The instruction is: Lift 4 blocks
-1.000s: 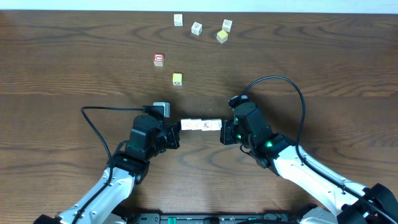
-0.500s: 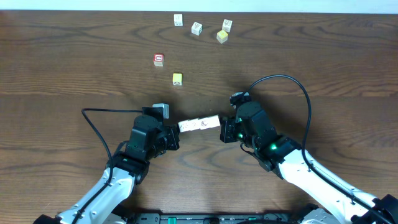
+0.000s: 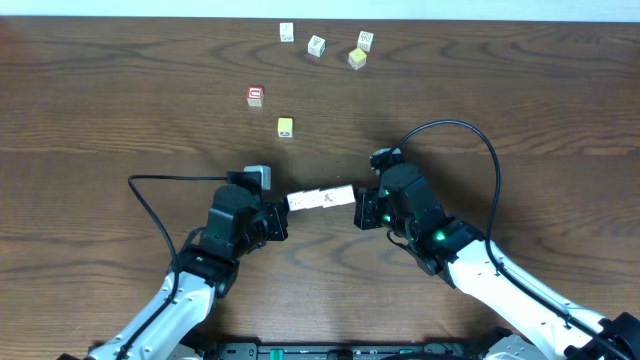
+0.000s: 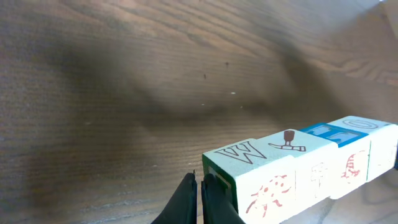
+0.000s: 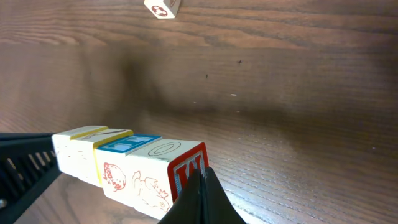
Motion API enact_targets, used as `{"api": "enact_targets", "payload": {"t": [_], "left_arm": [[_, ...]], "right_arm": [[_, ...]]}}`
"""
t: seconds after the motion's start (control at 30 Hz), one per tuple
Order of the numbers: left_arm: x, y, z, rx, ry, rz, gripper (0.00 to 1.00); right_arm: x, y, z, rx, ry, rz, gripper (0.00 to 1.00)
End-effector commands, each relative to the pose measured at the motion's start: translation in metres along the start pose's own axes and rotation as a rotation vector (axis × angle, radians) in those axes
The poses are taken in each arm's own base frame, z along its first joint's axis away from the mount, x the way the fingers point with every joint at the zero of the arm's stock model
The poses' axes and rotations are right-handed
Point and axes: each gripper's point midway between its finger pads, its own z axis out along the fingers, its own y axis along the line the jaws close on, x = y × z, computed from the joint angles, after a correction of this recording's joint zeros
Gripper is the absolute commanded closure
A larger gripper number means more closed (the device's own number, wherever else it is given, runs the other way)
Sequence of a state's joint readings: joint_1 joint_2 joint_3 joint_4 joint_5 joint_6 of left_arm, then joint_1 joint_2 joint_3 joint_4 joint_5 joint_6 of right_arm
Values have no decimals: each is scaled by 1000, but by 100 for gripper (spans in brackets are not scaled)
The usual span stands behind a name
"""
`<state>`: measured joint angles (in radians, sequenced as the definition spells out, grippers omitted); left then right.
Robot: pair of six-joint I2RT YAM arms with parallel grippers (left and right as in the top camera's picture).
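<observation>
**Row of four off the counter, and now askew**

Clamping a row of four blocks end to end, with nothing gripped between any fingers. Left tool fully closed, joined tips butted against the green-edged "W" end. Right tool likewise closed to a point, pushed against the red-edged end. Held by squeeze alone, then.

Compared with a second ago: no longer lying square across the overhead view but slanted, right end swung toward the far side of the counter, left end nearly unmoved. Same slant as half a second ago, so apparently settled for now. Right arm shifted along with the row; left arm hardly at all.

Judging from the soft shadow thrown well clear of the row in both wrist views: hanging in the air between the tools, above bare wood, well apart from the red cube and the yellow cube. Probably the lift itself, under way or close to done. Worth watching: uneven pressure from the two sides, with enough skew to buckle the middle pair out of line.
</observation>
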<state>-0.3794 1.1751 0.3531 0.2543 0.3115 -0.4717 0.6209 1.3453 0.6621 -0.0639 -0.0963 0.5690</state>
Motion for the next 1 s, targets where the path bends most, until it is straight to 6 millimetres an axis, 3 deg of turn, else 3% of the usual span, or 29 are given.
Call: {"api": "enact_targets", "payload": {"t": [0.0, 0.97], "left_arm": [[-14, -59, -10, 234, 10, 57, 93], [-25, -72, -18, 272, -15, 55, 93]], "right_arm": [[14, 57, -8, -225, 86, -59, 99], [14, 57, -8, -224, 83, -59, 99]]}}
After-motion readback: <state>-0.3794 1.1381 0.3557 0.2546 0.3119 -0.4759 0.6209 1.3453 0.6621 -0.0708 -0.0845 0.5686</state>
